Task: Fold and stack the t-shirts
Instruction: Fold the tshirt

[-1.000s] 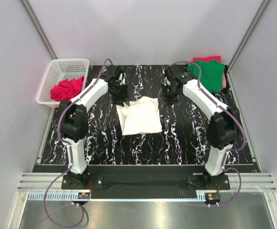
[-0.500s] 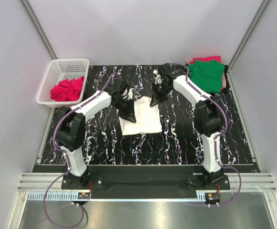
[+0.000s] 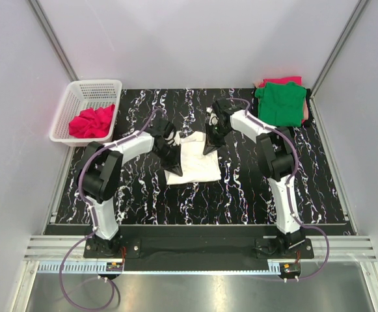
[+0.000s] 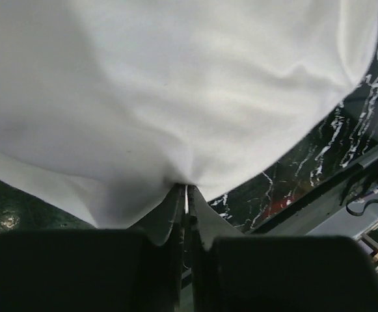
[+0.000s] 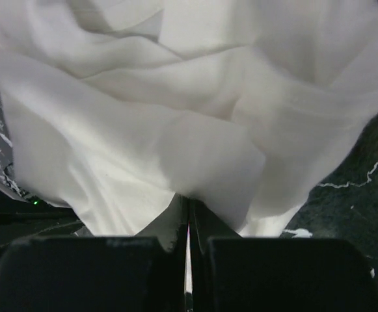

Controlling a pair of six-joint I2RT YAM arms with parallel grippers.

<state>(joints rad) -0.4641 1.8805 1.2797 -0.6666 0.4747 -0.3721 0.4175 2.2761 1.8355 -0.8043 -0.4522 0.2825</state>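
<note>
Left tool (image 4: pixel 186 195) pinched tight on the white t-shirt (image 3: pixel 198 164), left side. Right tool (image 5: pixel 189 207) shut, on top of its right side. Shirt rests on the counter (image 3: pixel 254 188).

- Left arm (image 3: pixel 133 143): smooth white shell links set between bulky matt black joint housings.
- Right arm (image 3: pixel 282 201): same build, with white links and black joints.
- Left gripper (image 3: pixel 174 169): all black, tapering to a narrow wedge. The wrist view shows two flat dark fingers (image 4: pixel 174 218) above broad, blocky black mounts.
- Right gripper (image 3: pixel 208 149): matching black wedge. Its fingers (image 5: pixel 175 224) are flat, with a thin pale seam between them.
- Cable (image 3: pixel 61 276): greyish purple, one per arm, running from the base along the links.
- Base plate (image 3: pixel 134 246): flat and black with small pale screw heads, one under each arm.
- Connector board (image 3: pixel 115 264): small, with red and orange marks, one at the front of each base.
</note>
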